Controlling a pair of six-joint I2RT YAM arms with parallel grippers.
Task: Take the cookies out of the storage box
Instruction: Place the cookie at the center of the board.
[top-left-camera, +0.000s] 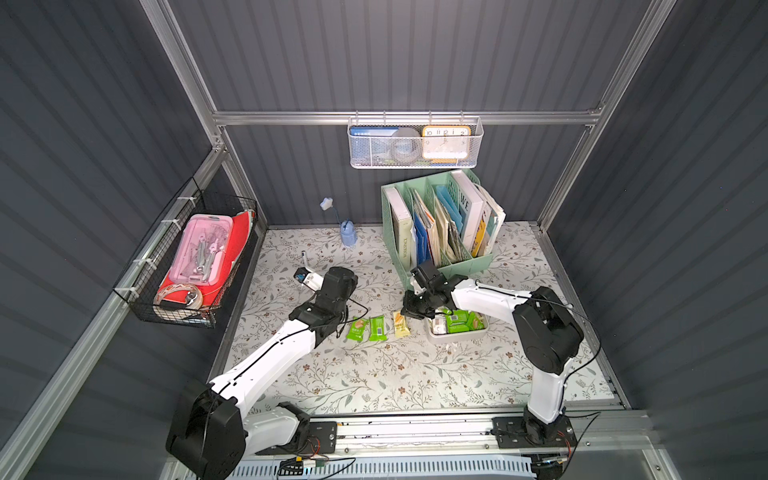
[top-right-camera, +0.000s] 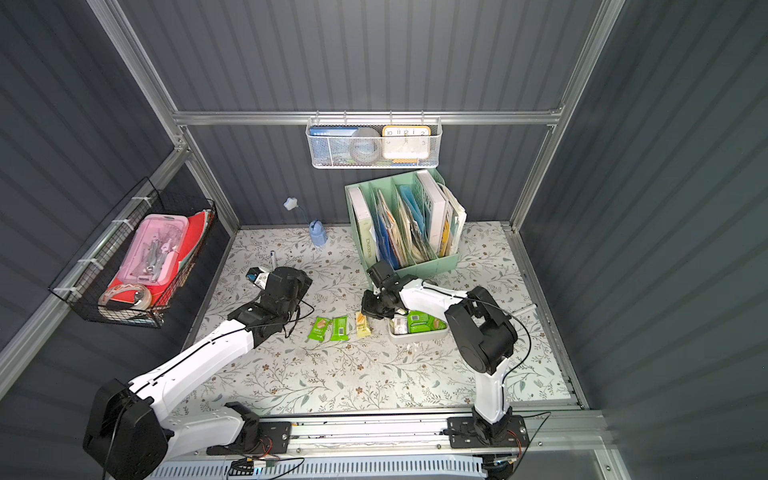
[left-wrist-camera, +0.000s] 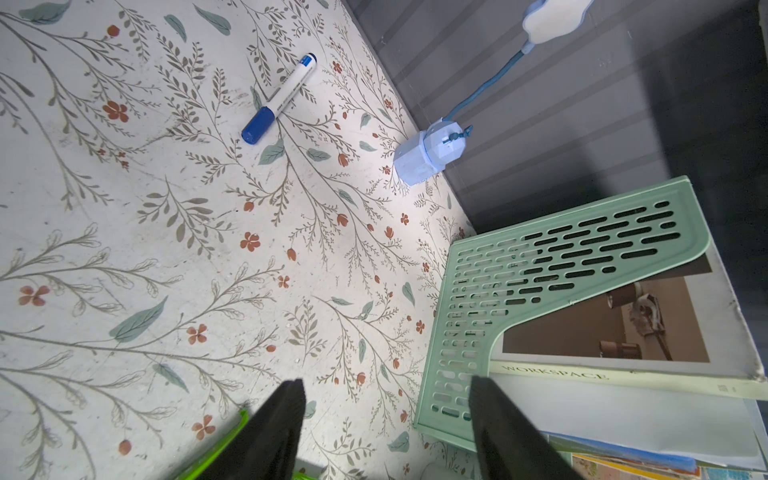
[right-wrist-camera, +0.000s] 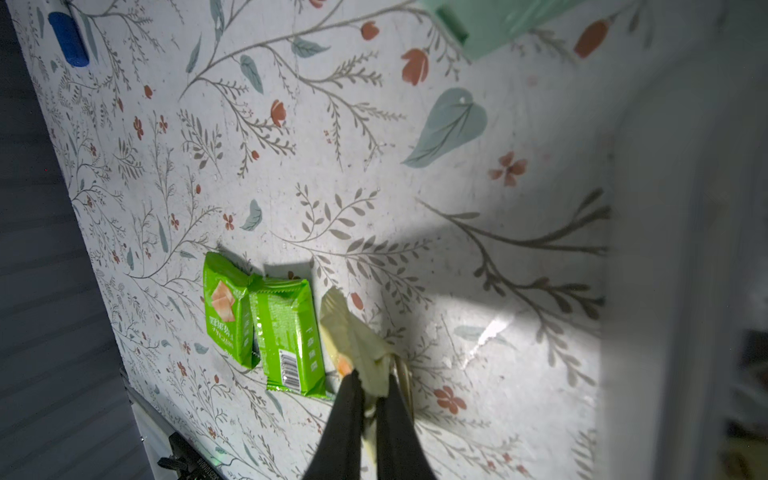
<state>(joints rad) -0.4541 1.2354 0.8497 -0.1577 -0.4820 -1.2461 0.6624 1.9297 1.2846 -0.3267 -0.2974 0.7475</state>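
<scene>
My right gripper is clamped on one end of a pale yellow cookie packet, its two black fingers nearly meeting on the wrapper. The packet stretches away from my fingertips. I cannot tell whether it lies on the floral table or hangs just above it.

Just past the packet, on the side away from the box, two green cookie packets lie flat on the table. They are side by side and touching, and one has its barcode up. On the opposite side of this gripper, just beside it, sits the storage box. It holds more green packets and a whitish packet.

My left gripper stands open with nothing between its fingers. A corner of one of the green packets shows close beside one finger. Ahead of that gripper stands the mint-green file organiser with a book in it. Farther off a blue marker lies on the table, and a small blue lamp stands against the back wall.
</scene>
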